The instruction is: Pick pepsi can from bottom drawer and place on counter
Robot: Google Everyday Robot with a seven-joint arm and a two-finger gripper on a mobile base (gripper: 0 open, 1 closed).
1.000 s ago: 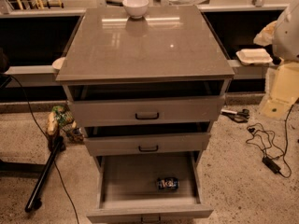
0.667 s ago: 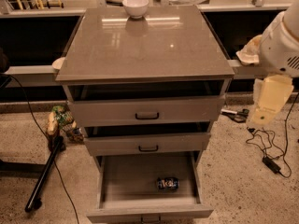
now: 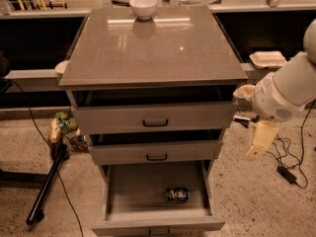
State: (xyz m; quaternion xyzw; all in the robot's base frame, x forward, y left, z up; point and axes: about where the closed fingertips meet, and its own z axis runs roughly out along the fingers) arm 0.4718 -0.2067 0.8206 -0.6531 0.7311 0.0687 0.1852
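The surface [image 3: 153, 48] is a glossy grey-brown slab on top of the drawer unit. It lies above the hand and to its left in the view.

The arm [image 3: 286, 90] is white and enters from the right edge, angled down towards the unit.

The bottom drawer [image 3: 143, 181] is pulled fully out. It lies below the hand and to its left, and its flat floor is exposed.

Two upper drawers [image 3: 155, 117] are stacked between the surface and the bottom drawer, each slightly open. They are at about the hand's height, to its left.

The hand [image 3: 257, 144] hangs from the arm's end, pointing down, just beside the right flank of the unit and clear of it. It holds nothing. Its fingers are wide apart.

A white bowl [image 3: 143, 6] stands at the far edge of the surface, well apart from the hand.

The can [image 3: 177, 194] lies on its side on the drawer floor, towards the front, below the hand and to its left.
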